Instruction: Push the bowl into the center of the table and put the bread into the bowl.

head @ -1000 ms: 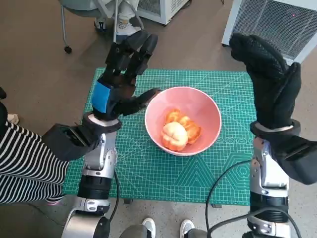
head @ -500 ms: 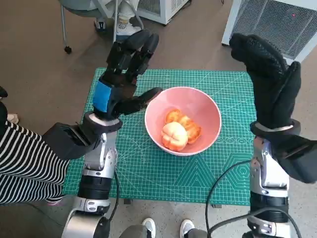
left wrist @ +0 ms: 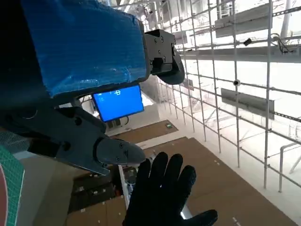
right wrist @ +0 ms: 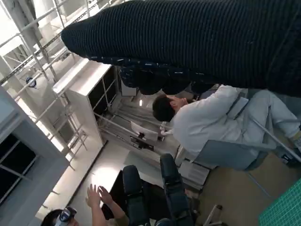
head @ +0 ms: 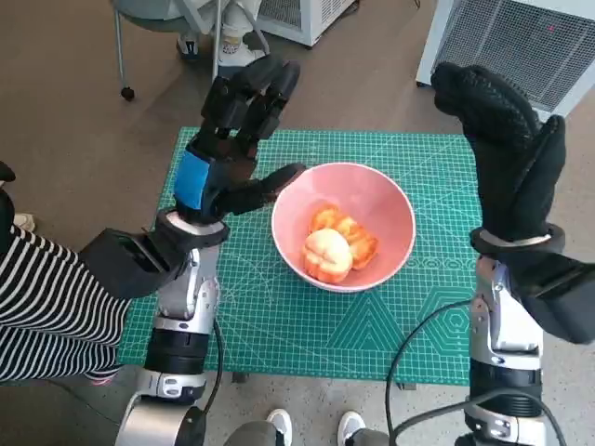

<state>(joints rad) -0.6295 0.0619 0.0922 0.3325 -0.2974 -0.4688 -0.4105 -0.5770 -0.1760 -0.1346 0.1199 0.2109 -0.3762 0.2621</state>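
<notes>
head camera steeply down, wrist cameras upward

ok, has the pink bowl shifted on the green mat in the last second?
No. The round pink bowl sits at the same spot on the green gridded cutting mat, bread inside.

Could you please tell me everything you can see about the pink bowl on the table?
The bowl is a round, deep, plain pink dish with a smooth, glossy look, perhaps plastic or ceramic. It stands upright on the green mat, near the mat's middle. Inside lies the bread: a pale roll against browner pieces. The left hand hovers by its rim with fingers spread, one fingertip very close to it; whether they touch cannot be told. The right hand is raised clear of it.
</notes>
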